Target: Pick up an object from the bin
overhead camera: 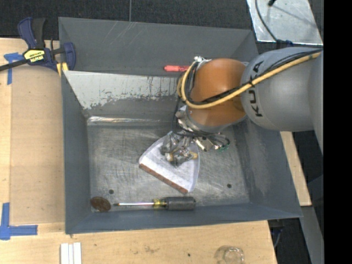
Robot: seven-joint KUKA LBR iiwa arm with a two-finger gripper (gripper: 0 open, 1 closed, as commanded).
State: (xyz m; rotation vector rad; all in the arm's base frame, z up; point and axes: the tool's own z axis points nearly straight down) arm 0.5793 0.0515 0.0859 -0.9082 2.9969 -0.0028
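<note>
The arm (280,92) comes into the grey bin (76,147) from 3 o'clock, its wrist under a rounded orange cover (217,89) with a yellow cable (258,77) looped across it; the gripper (177,154) points down near the middle of the bin floor, over the upper part of a flat white wedge (179,172) with a brown edge; the wedge lies at the centre of the floor, a little toward 5 o'clock, its brown edge facing 7 o'clock; whether the gripper is spread or pressed together I cannot tell, nor whether it touches the wedge; a screwdriver (165,204) with a black handle lies along the 6 o'clock wall, well apart from the gripper; a small brown disc (100,203) sits at the screwdriver's tip, in the 7 o'clock corner.
</note>
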